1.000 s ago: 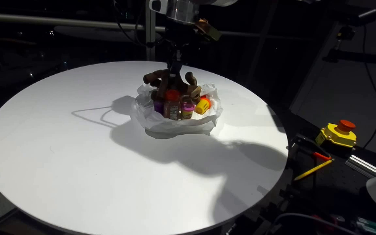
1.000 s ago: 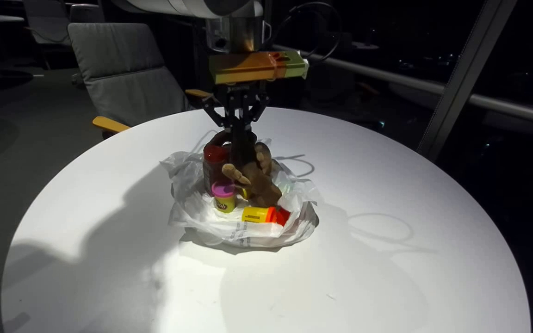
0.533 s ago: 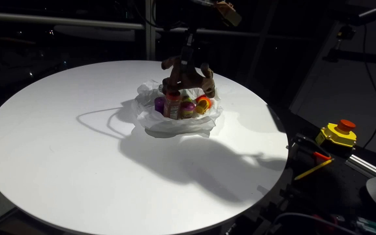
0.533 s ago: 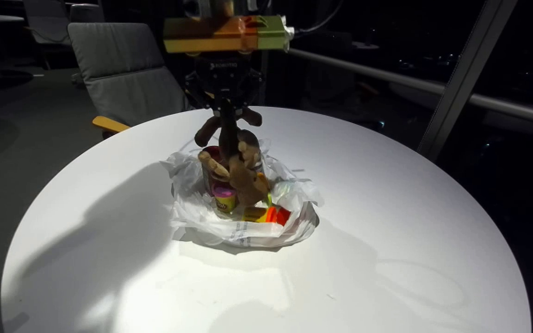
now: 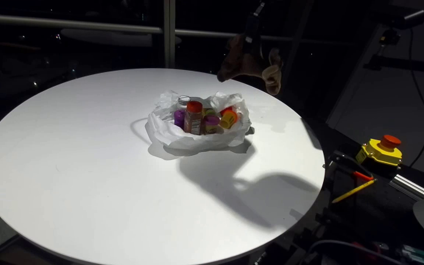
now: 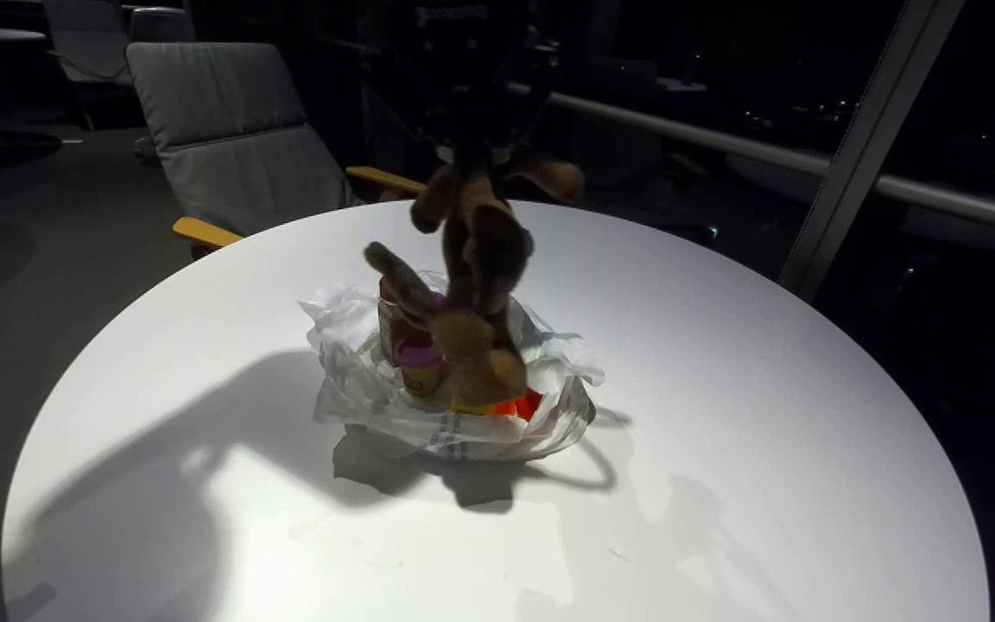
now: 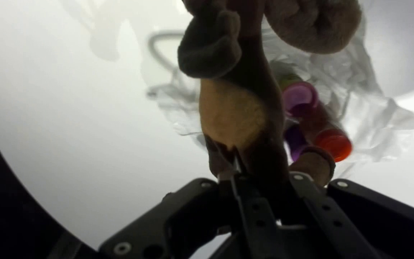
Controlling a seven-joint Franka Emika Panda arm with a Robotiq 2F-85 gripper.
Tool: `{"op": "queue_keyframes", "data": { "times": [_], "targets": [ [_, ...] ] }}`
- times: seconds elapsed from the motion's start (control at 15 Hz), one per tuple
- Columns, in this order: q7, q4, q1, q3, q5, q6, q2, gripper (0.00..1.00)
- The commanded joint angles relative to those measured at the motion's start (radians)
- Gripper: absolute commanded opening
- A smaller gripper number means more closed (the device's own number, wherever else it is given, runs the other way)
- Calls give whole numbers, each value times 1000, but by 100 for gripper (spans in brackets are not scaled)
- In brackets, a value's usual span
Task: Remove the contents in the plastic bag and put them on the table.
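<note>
A white plastic bag (image 5: 197, 142) sits on the round counter (image 5: 87, 195), its mouth spread wide and its crumpled sides forming a low ring around what it holds. In an exterior view a red-lidded jar (image 5: 193, 123) stands upright at the near side of the bag, reddish brown below the lid, with a printed label. A purple container (image 5: 179, 117) is just to the left of the jar in that view. Just to the right, a pink-lidded yellow tub (image 5: 211, 127) stands upright, and behind it shows a yellow-green item (image 5: 208, 112), too covered to identify. Near the bag's right side an orange-lidded yellow tub (image 5: 228, 120) lies tipped over, beside a red piece (image 5: 227, 109) that is mostly hidden. A pale round top (image 5: 184, 99) shows toward the back, near the folds; what it belongs to cannot be told. The lids of the two yellow tubs hide whatever is inside them. A brown plush toy (image 5: 250, 64) is out of the bag: the fingers (image 7: 255, 212) pinch its upper part, and it hangs in the air with limbs splayed, higher than the bag and apart from it. In an exterior view the brown plush toy (image 6: 465, 335) covers part of the bag's contents. In the wrist view a tan patch on its body faces the camera, and the jar, the pink lid and the purple container show beside it, lower down in the bag.
</note>
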Motion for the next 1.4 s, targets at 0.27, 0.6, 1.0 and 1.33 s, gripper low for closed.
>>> {"op": "queue_keyframes", "data": {
  "times": [0.27, 0.6, 1.0, 1.33],
  "targets": [
    [257, 221, -89, -80, -209, 50, 327, 14],
    [283, 343, -2, -100, -204, -7, 561, 14],
    [437, 372, 128, -206, -307, -50, 524, 70],
    [524, 371, 155, -219, -386, -134, 475, 100]
  ]
}}
